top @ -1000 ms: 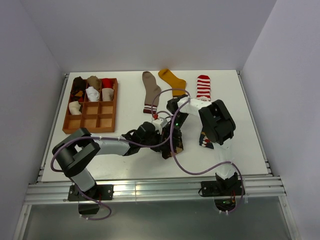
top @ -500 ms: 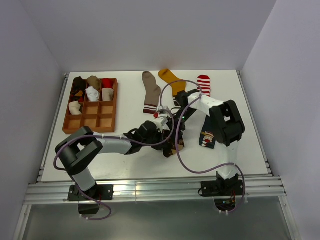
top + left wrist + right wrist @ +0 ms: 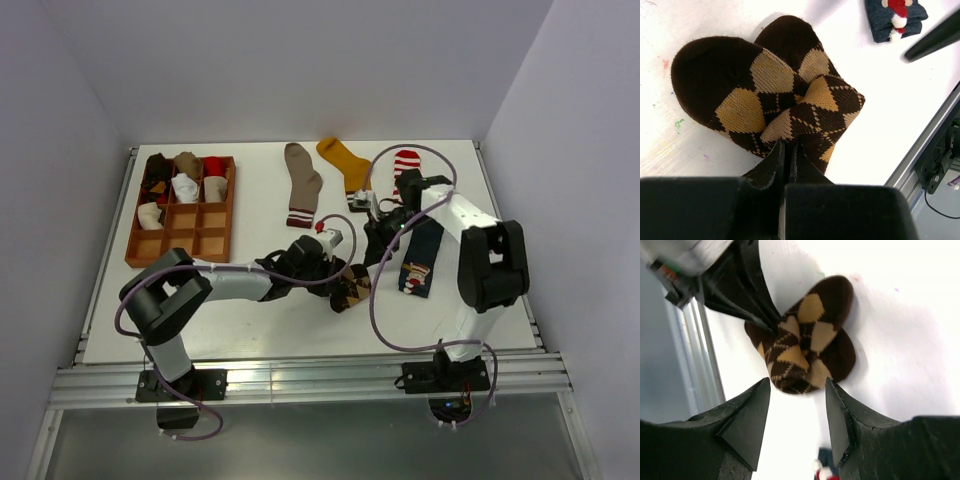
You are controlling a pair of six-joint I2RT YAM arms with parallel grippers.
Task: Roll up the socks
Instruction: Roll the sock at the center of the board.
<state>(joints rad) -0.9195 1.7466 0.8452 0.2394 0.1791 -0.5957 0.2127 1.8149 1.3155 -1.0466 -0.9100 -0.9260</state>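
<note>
On the bench (image 3: 250, 330) the left pincer (image 3: 787, 150) pinches the bundled argyle socks (image 3: 775, 100), the right pincer (image 3: 797, 390) spread nearby, among four flat ones: taupe sock (image 3: 302, 180), mustard sock (image 3: 345, 160), striped sock (image 3: 406, 165), navy sock (image 3: 420, 262); one tray (image 3: 180, 243) far left.

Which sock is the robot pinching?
The brown diamond sock. The left gripper is shut on its edge. The taupe sock, yellow sock, striped sock and navy sock lie free.

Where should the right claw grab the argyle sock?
The dark toe end of the argyle sock, probably from above on the side opposite the left claw. That claw pinches the folded edge; the toes lie flat and free. The right claw is open.
</note>
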